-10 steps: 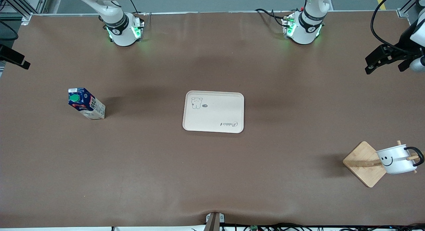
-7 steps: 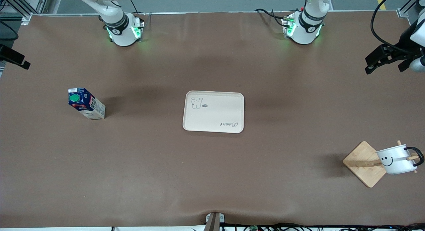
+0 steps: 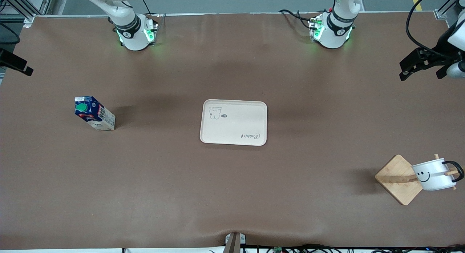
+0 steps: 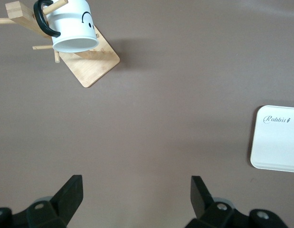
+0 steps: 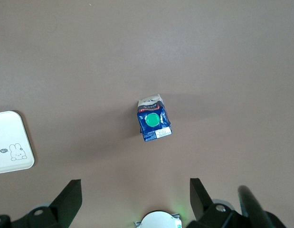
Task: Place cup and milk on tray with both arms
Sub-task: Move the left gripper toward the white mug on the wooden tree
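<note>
Brown matting covers the whole worktop (image 3: 232, 195), with the two white jointed arms' green-lit bases standing along the edge farthest from the front camera.

A flat cream rectangular tray (image 3: 233, 122) with rounded corners, a small rabbit drawing and "Rabbit" script lies in the middle of the worktop with nothing on it. It also shows at the edge of both wrist views (image 4: 276, 142) (image 5: 11, 142).

Toward the right arm's end stands the small upright milk carton (image 3: 94, 113), with a dark blue top, a round green cap and pale printed sides, well apart from the tray. The right wrist view looks straight down on it (image 5: 154, 123).

Toward the left arm's end, and nearer the front camera than the tray, sits a square pale wooden stand (image 3: 398, 179) with pegs. The small white cup (image 3: 432, 175), with a black smiley face and a black loop handle, hangs tilted on one of those pegs, above the worktop. The left wrist view shows it mouth-down on the peg (image 4: 73, 26).

The left end effector (image 3: 408, 68) hangs in the air over the worktop's edge at the left arm's end, well apart from the cup. In its own wrist view its black fingers (image 4: 71, 194) stand spread wide with only bare matting between them.

The right end effector (image 5: 136, 197) hangs high over the carton, its fingers (image 5: 71, 195) likewise spread wide and holding nothing.
</note>
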You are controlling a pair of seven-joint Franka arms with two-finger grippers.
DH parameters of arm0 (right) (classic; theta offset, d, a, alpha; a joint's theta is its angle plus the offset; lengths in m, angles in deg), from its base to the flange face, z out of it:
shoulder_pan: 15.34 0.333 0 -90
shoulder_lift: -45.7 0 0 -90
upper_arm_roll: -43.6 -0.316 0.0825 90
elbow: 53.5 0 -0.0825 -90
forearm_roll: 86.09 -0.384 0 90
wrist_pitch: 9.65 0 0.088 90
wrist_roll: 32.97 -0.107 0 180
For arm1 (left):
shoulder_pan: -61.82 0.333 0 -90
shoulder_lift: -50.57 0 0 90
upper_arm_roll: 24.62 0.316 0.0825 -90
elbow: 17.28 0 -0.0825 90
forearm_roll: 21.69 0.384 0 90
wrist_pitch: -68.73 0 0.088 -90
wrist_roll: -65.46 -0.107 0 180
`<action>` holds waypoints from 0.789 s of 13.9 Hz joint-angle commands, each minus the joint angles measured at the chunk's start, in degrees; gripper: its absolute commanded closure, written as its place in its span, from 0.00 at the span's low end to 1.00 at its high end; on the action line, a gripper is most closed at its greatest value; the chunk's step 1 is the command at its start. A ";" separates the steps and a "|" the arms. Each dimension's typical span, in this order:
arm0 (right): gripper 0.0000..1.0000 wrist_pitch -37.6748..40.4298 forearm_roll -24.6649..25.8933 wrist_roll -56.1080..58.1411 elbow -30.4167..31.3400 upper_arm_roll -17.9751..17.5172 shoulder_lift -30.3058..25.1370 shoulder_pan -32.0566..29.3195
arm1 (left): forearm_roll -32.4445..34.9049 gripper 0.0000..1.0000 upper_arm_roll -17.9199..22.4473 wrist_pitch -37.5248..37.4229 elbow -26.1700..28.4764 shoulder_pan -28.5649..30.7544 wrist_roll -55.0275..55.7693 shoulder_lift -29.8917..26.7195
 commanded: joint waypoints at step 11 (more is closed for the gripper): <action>0.00 0.17 -1.02 -0.60 0.35 -0.51 -0.09 -1.30 | 0.01 0.00 0.17 23.71 1.23 4.67 5.11 12.97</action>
